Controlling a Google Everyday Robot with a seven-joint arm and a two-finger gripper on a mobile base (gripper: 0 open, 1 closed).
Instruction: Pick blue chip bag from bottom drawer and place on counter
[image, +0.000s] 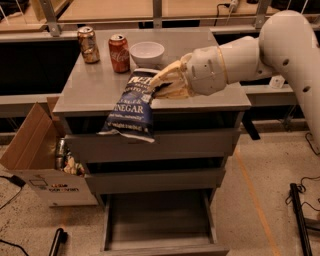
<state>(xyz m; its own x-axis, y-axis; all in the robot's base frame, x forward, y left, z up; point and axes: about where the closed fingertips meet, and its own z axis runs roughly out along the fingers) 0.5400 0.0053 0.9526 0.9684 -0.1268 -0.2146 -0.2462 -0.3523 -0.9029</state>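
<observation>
My gripper is shut on the top edge of the blue chip bag and holds it over the front edge of the counter. The navy bag with white "VINEGAR" lettering hangs tilted, its lower half dangling in front of the top drawer. The bottom drawer stands pulled open below, a flat grey tray with nothing in it. My white arm reaches in from the right.
On the counter at the back stand a brown can, a red cola can and a white bowl. An open cardboard box with items sits on the floor left of the cabinet. A black stand stands at the right floor edge.
</observation>
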